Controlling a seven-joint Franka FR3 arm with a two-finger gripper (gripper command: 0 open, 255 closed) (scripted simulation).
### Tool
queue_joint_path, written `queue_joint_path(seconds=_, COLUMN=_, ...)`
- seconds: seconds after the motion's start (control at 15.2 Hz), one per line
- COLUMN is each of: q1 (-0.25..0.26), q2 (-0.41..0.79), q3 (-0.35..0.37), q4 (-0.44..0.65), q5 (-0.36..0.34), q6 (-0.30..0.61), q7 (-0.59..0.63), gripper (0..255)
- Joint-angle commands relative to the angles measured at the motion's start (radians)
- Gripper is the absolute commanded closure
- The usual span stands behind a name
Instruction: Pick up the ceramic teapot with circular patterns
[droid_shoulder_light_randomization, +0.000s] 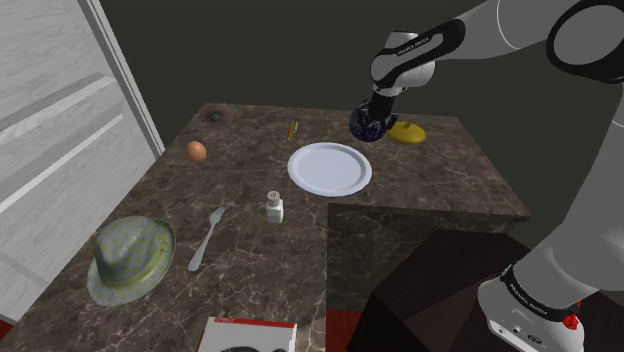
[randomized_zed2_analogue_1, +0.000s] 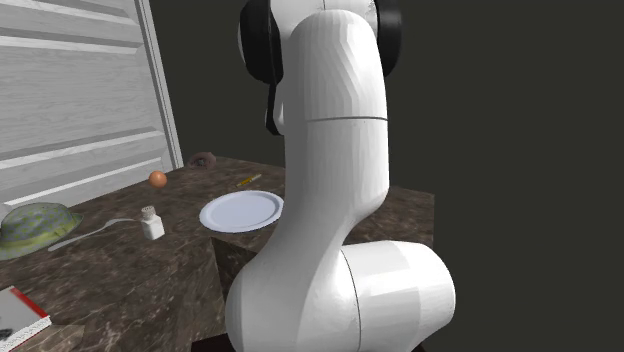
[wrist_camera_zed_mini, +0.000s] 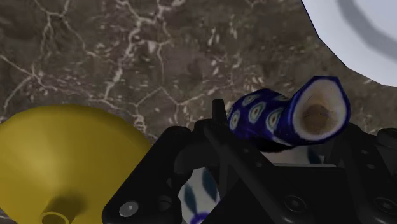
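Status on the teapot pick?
Gripper at blue circle-patterned teapot, grasp unconfirmed. Teapot sits between yellow object and white plate. Nothing blocking.

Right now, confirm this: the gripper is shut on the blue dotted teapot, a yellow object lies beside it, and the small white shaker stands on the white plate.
One thing is wrong: the shaker stands on the marbled tabletop, apart from the plate, as the shoulder view shows. The rest holds: the gripper is shut on the teapot, with the yellow object beside it.
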Motion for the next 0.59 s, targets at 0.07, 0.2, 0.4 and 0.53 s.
queue_joint_path(seconds=0.07, q1=0.000, q2=0.001, q3=0.000, q4=0.000, q5=0.000, q6=0.001, q7=0.000, gripper=255)
queue_joint_path(seconds=0.2, q1=0.000, q2=0.001, q3=0.000, q4=0.001, q5=0.000, q6=0.001, q7=0.000, gripper=255)
queue_joint_path(seconds=0.4, q1=0.001, q2=-0.019, q3=-0.002, q4=0.015, q5=-0.006, q6=-0.033, q7=0.006, gripper=255)
queue_joint_path(seconds=0.53, q1=0.001, q2=-0.031, q3=-0.004, q4=0.026, q5=-0.010, q6=-0.056, q7=0.011, gripper=255)
